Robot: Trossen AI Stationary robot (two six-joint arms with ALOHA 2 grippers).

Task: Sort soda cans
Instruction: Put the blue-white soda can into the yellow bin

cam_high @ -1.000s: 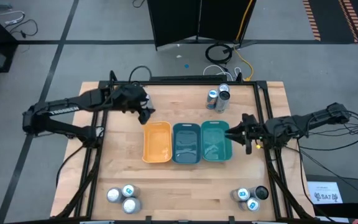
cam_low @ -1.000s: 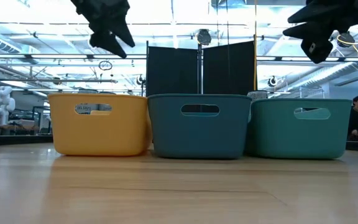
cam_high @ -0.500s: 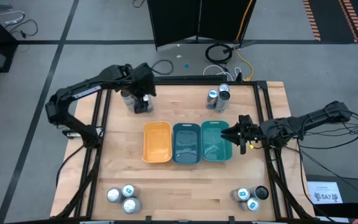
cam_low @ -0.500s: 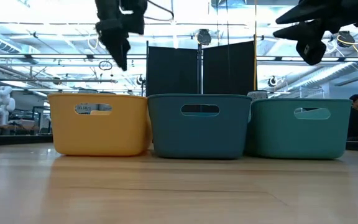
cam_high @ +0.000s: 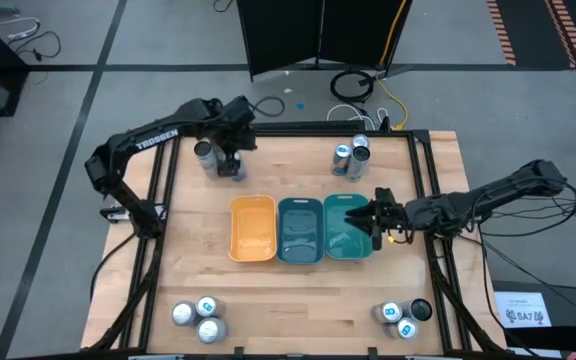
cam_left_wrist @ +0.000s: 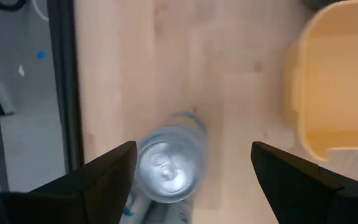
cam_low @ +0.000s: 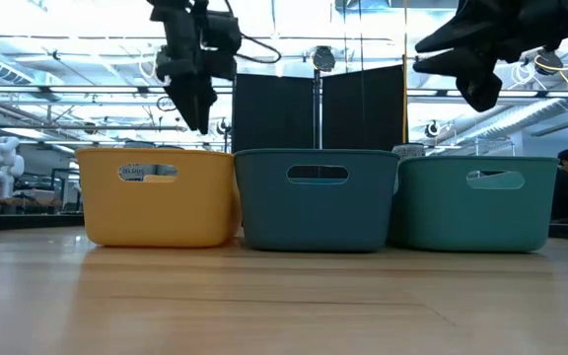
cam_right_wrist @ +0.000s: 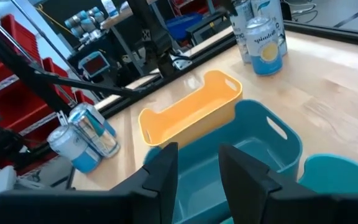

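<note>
The soda can (cam_left_wrist: 166,166) near the table's (cam_high: 288,290) far-left corner sits off-centre between my wide-open left gripper (cam_left_wrist: 191,171); descending may topple it.

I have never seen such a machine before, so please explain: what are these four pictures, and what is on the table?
It is a robot with two dark arms at a wooden table, each ending in a two-finger gripper. One picture looks straight down on the table, one looks level across it, and two come from cameras on the arms' wrists.

In the middle stand three trays: yellow, dark teal and lighter teal. Soda cans stand in small groups near all four corners, for example at the far side and the near left.

The left gripper is open above a can at the far left corner, not yet gripping it. The right gripper hangs over the lighter teal tray, its fingers close together, with nothing visible between them.
</note>
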